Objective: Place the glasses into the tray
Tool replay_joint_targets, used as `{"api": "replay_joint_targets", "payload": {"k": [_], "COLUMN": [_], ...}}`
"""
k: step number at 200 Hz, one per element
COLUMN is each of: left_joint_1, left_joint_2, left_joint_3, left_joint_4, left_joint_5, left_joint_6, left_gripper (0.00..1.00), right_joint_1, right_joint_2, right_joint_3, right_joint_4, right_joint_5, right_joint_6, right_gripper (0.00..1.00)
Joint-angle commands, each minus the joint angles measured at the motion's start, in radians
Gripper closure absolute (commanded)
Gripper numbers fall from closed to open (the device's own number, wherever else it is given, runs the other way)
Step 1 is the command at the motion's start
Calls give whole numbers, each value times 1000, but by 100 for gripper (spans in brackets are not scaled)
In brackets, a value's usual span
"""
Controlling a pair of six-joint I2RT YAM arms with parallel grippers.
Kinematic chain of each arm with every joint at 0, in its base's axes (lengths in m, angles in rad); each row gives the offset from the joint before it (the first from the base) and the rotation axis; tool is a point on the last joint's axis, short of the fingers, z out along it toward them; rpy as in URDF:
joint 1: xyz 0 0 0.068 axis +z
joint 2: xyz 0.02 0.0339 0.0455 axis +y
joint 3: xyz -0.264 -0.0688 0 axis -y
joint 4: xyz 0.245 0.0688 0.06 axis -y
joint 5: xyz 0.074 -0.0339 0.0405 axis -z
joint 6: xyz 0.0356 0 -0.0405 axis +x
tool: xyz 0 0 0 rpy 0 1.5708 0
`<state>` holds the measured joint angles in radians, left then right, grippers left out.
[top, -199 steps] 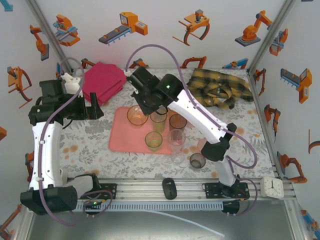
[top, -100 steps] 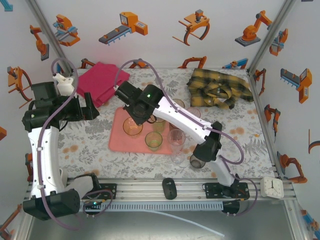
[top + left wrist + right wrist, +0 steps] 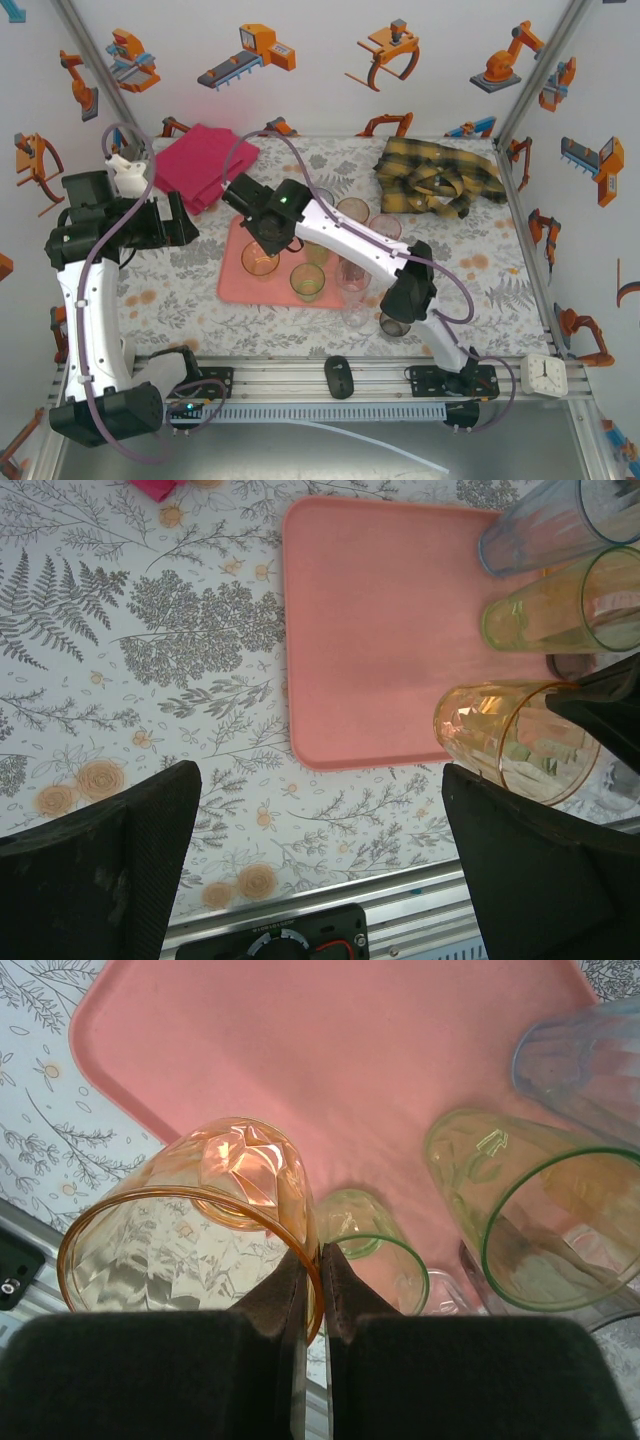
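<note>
right tool (image 3: 312, 1265) is pinching the rim of the amber glass (image 3: 200, 1220), tilting it over the near-left part of the pink tray (image 3: 300, 1050). left tool (image 3: 320, 805) is hanging wide apart over the bench (image 3: 150, 630) beside the tray.

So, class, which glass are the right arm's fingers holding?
The amber glass: the right fingers pinch its rim, one inside and one outside, while the green glasses stand free.

Left of tray (image 3: 232, 282) free — glasses (image 3: 307, 282) crowd right.
</note>
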<state>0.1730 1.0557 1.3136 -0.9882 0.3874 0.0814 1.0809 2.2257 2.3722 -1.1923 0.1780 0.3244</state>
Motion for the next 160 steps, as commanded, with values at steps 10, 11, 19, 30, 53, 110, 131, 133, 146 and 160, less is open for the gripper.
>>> {"api": "replay_joint_targets", "payload": {"k": [10,11,19,30,53,110,131,133,146,160], "left_joint_1": [8,8,8,11,13,20,21,22,22,23], "left_joint_2": [-19,-19,-19,-19,-23,-38,-37,-37,-37,-39], "left_joint_3": [-7,-8,-8,-10,-14,-16,-13,-12,-9,-10], "left_joint_4": [-13,-14,-14,-15,-19,-21,-24,-23,-27,-26], "left_joint_5": [4,3,-7,-14,-9,-14,-15,-15,-17,-16], "left_joint_6": [-13,-14,-13,-12,-12,-8,-8,-8,-6,-7], "left_gripper": [1,1,1,1,1,0,0,0,0,0], "right_joint_1": [7,8,8,7,8,8,7,8,8,8], "right_joint_2": [22,22,23,20,1,-1,-2,-1,0,2], "right_joint_3": [-9,-9,-13,-30,-91,-138,-147,-148,-151,-154], "right_joint_4": [31,31,34,45,93,133,145,147,150,150], "right_joint_5": [21,21,23,20,14,5,5,5,2,1], "right_joint_6": [3,3,2,5,14,27,28,28,29,30], "right_gripper": [94,94,94,94,94,94,93,93,93,93]}}
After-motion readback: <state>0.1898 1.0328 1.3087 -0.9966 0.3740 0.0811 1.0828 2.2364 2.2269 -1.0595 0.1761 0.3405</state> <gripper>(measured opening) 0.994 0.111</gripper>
